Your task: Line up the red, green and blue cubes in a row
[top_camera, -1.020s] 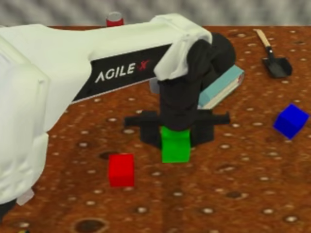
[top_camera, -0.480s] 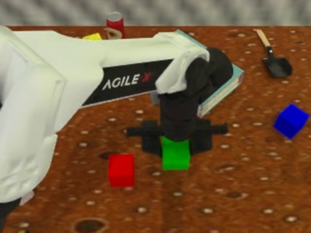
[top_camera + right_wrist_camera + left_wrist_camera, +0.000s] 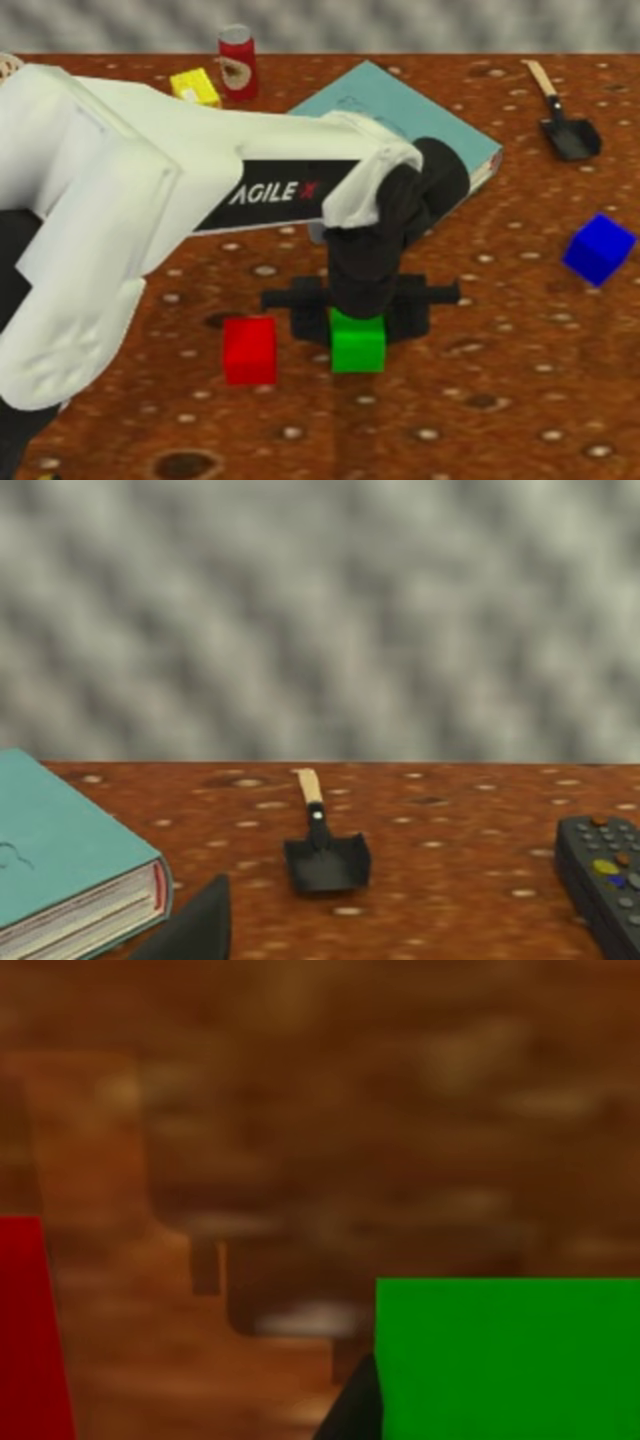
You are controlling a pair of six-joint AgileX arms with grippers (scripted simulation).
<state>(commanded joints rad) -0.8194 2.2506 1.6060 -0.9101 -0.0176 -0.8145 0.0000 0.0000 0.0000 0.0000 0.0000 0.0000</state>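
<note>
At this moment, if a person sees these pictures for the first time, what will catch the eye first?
The big white left arm fills the top view's left half, its black hand set over the green cube near the table's middle. The red cube sits just left of the green one with a gap between them, while the blue cube lies alone far to the right. A teal book lies behind the arm.
</note>
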